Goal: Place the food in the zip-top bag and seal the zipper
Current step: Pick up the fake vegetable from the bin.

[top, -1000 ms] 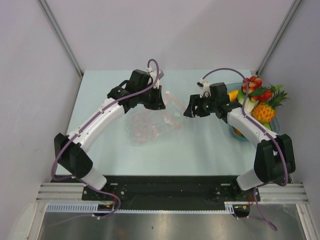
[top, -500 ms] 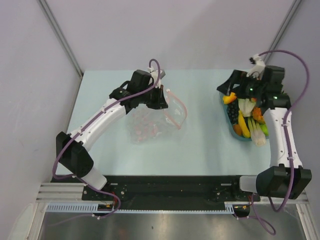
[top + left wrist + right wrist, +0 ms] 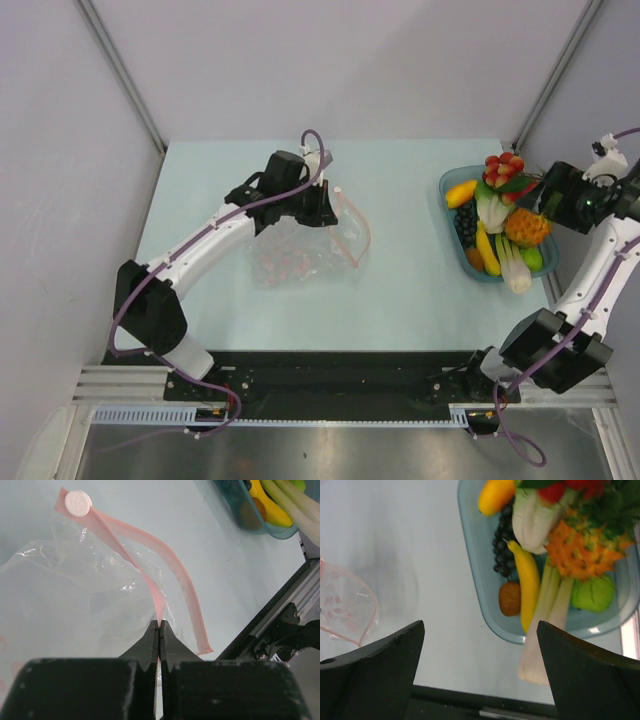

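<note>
The clear zip-top bag lies left of centre on the table, its mouth open. Its pink-red zipper curves up; it also shows in the left wrist view with a white slider. My left gripper is shut on the zipper strip. The food sits in a teal bowl at the right: banana, grapes, green ball, green stalks, strawberries. My right gripper is wide open and empty, raised above the bowl's right side.
The bowl also holds a yellow fruit, a small orange-brown piece and an orange pineapple-like toy. A black rail runs along the near table edge. Grey walls close in on both sides.
My right arm has left the bag's mouth, passed over the bowl and swung up to the far right. My left gripper keeps its hold on the zipper strip, barely moved.
</note>
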Motion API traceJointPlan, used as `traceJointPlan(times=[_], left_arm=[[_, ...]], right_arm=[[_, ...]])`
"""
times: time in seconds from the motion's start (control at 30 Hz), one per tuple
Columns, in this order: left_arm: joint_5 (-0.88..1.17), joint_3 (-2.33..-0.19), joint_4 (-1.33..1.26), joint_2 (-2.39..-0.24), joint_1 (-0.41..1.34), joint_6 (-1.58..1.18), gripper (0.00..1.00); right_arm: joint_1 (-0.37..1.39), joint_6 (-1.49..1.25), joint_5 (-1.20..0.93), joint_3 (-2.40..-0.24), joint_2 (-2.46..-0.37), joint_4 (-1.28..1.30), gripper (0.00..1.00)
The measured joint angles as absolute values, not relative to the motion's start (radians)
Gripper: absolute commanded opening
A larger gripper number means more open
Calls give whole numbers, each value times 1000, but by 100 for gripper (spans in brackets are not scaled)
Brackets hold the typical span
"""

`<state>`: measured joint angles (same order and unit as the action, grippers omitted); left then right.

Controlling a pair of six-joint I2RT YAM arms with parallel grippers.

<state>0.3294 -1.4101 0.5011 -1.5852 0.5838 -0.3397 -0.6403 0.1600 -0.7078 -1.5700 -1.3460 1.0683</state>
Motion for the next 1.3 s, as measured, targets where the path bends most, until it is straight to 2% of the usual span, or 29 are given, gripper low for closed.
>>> traceJointPlan(times=[0.13,0.37,0.8,1.03,1.07,1.13,1.17,1.23,1.27,1.3], left_arm=[[346,-1360,473,-1585,584,-341,0],[366,-1312,450,-1584,584,-342,0],[371,-1307,429,-1583,584,-340,0],[371,-1307,429,-1583,584,-341,0],[371,-1307,429,-1583,584,-341,0],[371,-1307,429,-1583,584,-341,0],[371,-1307,429,-1583,584,-341,0],[371,-1307,429,-1583,584,-341,0],[371,-1307,429,-1583,584,-341,0],[371,-1307,429,-1583,584,-341,0]], right_arm=[[-676,312,-639,-1600,-1400,1214,100],[-595,472,-440,-1607,-1537,1307,100],[-487,451,-110,-1258,-1468,1301,100],[-487,419,-50,-1217,-1461,1224,97],[-487,417,-49,-1217,-1461,1213,94],[-487,411,-46,-1217,-1461,1191,80],[-487,410,-46,-1217,-1461,1183,68],[-487,409,-46,-1217,-1461,1172,58],[-487,405,-49,-1217,-1461,1172,50],[-487,405,-50,-1217,-1459,1172,47]])
